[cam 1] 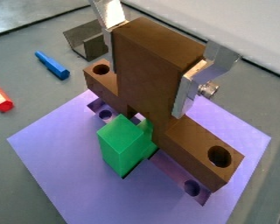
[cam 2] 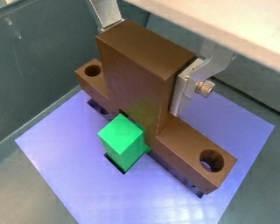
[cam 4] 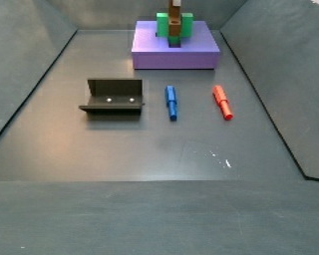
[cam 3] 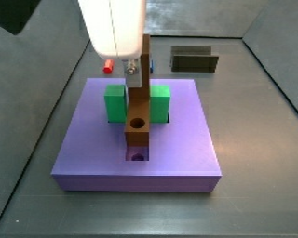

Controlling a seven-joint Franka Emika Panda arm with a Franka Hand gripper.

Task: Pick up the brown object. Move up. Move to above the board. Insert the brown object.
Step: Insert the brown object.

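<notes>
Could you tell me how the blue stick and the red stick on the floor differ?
The blue stick lies nearer the fixture; the red stick lies on its far side. The red stick looks slightly longer and more slanted, the blue nearly straight. Both lie flat and untouched, apart from each other, while the gripper holds the brown object over the board.

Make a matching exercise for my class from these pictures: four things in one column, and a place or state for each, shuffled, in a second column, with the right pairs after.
Things
1. brown object
2. green block
3. fixture
4. red stick

Places or states
A. lies on the grey floor beside the blue stick
B. stands on the floor, apart from the board
C. between the fingers of the gripper, over the board
D. sits on the board, next to the brown object

Pairs: 1-C, 2-D, 3-B, 4-A
</notes>
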